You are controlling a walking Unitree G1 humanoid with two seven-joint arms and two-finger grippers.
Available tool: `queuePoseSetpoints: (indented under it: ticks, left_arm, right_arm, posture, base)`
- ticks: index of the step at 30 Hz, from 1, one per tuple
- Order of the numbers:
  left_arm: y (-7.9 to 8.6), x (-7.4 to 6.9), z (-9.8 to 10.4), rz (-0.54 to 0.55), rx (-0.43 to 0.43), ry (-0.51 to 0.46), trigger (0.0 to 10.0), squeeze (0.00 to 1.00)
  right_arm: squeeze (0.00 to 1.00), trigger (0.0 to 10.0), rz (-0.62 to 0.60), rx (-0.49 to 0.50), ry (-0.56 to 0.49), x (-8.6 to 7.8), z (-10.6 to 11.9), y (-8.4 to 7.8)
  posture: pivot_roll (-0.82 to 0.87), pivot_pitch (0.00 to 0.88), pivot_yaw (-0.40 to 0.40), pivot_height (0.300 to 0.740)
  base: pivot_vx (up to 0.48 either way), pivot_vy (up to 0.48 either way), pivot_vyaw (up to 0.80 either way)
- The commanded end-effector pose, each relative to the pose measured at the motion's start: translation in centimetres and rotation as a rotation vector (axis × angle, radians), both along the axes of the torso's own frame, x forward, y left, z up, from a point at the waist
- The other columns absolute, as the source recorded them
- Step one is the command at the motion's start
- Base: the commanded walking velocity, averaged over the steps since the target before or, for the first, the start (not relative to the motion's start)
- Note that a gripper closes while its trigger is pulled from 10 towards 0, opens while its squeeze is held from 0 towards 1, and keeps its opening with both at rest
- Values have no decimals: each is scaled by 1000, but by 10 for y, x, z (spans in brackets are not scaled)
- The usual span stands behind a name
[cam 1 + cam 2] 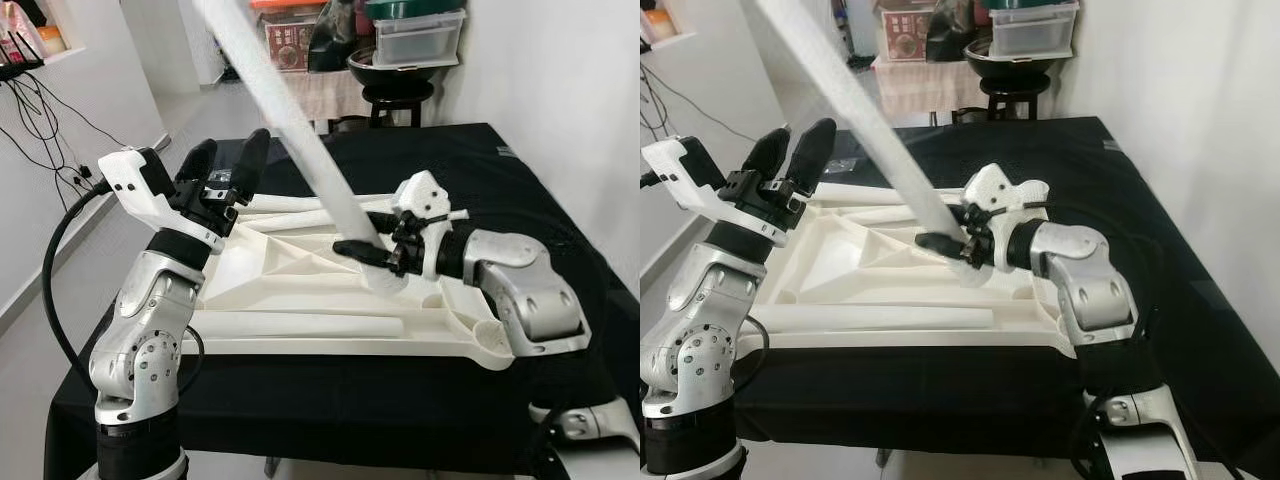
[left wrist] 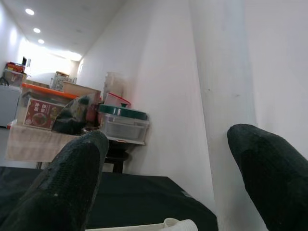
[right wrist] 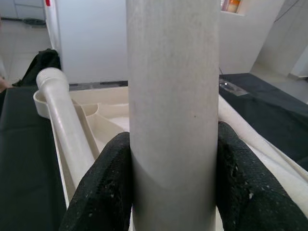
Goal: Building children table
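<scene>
Table leg (image 1: 300,140) in right claw (image 1: 368,252), over upturned tabletop (image 1: 300,290).

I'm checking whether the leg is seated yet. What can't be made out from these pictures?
- Lower end of the long white plastic table leg: visible in both eye views just below the right gripper's fingers, but seating in the upturned white plastic tabletop is unclear.
- The leg's upper end: cut off by the top edge of both eye views.
- Left gripper: open, holding nothing.

Two head views look down on the same black desk (image 1: 560,190). Each wrist view looks closely along its own claw's fingers.
</scene>
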State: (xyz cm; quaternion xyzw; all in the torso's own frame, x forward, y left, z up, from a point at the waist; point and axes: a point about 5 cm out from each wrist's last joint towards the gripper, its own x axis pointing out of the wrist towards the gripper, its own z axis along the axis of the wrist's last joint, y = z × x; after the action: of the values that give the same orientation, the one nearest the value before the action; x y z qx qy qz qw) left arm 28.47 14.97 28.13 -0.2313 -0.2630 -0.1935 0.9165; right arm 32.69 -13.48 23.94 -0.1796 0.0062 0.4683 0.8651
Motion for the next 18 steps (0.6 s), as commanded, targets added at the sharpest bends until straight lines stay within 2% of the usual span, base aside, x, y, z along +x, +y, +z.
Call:
queuePoseSetpoints:
  ticks: [1, 3, 7, 18]
  left_arm:
    - [-5, 0, 0, -53, 17, 6, 10000, 0]
    - [-6, 0, 0, -65, 19, 7, 10000, 0]
    - [-20, -6, -5, -159, 105, -2, 10000, 0]
    - [-15, -4, -1, -118, 96, -8, 10000, 0]
  right_arm:
    - [0, 10000, 52, -32, -40, -6, 1, 9]
    - [0, 10000, 56, -38, -42, -7, 1, 10]
    - [0, 10000, 47, -40, -41, -5, -1, 13]
    - [0, 10000, 124, -81, -50, -15, -6, 20]
  posture:
    - [-94, 0, 68, 740]
    - [-94, 0, 68, 740]
    - [-93, 0, 69, 740]
    - [-90, 0, 70, 740]
  base:
    - [0, 0, 0]
    - [0, 0, 0]
    - [0, 0, 0]
    - [0, 0, 0]
